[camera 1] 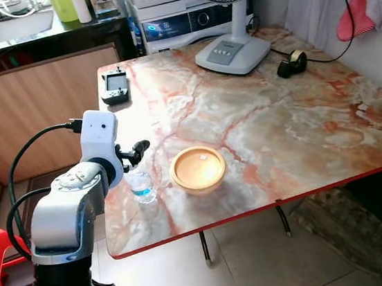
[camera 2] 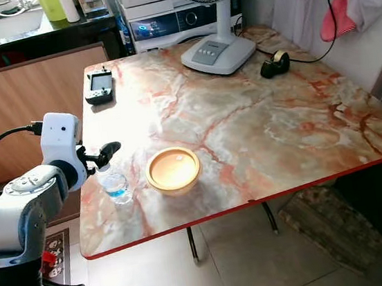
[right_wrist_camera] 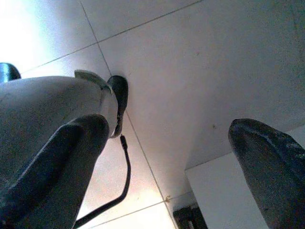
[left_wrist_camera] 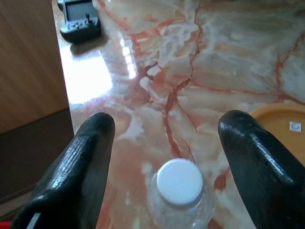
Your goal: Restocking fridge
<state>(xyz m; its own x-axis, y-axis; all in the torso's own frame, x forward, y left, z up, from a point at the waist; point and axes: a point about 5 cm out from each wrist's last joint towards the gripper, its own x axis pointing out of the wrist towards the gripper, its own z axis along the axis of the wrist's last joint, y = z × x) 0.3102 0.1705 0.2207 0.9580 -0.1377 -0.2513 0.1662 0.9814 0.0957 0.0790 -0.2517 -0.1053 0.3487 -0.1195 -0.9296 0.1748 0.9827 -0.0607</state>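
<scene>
A small clear plastic water bottle with a white cap and blue label (camera 1: 141, 186) is stood upright near the left front edge of the marble-patterned worktop with the red rim (camera 1: 293, 123), just beside a shallow round yellow-orange bowl (camera 1: 198, 169). This placement close to the edge is judged to keep the bottle within easy reach of the left arm, presumably so that it can be carried to a fridge.

The left gripper (left_wrist_camera: 167, 148) is held above and slightly behind the bottle, tilted nearly level; in the left wrist view the white cap is framed between the 2 black fingers (left_wrist_camera: 81, 167). The fingers are spread wide, well wider than the cap, and nothing is touched or held by them. A descent around the bottle's neck or body is judged to be the step in hand, and the nearby bowl is likely to need clearance on that side.

The right gripper (right_wrist_camera: 162, 157) hangs idle over pale floor tiles, its fingers parted and holding nothing.

Farther back on the worktop lie a dark handheld controller (camera 1: 114, 87), a white fan base (camera 1: 232, 51) and a black tape roll (camera 1: 292, 63).
</scene>
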